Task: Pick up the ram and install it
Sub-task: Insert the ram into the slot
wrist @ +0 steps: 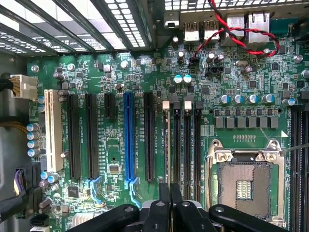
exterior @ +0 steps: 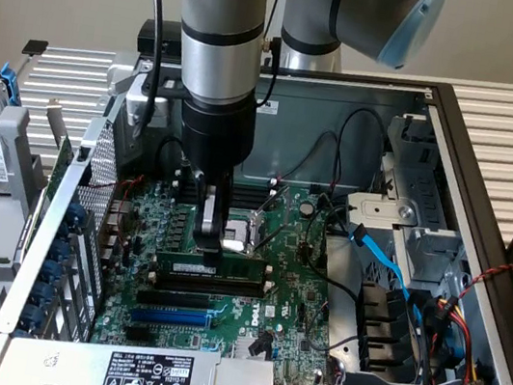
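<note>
The ram is a long green stick standing on edge across the motherboard, in line with the black memory slots just in front of it. My gripper comes straight down onto the middle of its top edge, shut on the ram. In the wrist view the ram shows edge-on as a thin strip that runs under my closed gripper, beside the memory slots with white end clips. Whether the stick is seated in its slot cannot be told.
A blue slot lies in front of the black ones. The CPU socket sits close beside the memory slots. Blue and black cables and a metal drive cage fill the exterior view's right. The power supply lies at the front.
</note>
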Robot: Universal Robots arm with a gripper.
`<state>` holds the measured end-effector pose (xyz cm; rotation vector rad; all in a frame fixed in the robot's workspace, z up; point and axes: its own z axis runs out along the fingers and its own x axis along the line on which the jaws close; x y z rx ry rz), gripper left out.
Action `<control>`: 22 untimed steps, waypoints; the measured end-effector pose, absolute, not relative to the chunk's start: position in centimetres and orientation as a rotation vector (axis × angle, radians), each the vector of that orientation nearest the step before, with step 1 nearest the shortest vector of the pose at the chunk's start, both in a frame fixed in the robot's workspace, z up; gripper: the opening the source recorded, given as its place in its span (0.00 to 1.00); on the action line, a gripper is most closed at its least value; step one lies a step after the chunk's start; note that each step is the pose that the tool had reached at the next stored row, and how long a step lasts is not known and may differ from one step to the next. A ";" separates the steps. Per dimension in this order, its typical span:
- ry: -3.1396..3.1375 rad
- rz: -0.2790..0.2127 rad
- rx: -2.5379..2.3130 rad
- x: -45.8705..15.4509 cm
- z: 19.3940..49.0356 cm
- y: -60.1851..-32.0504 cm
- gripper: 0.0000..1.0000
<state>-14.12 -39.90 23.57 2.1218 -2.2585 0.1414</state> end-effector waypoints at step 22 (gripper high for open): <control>-2.259 0.141 2.121 -14.0 23.2 -39.9 0.12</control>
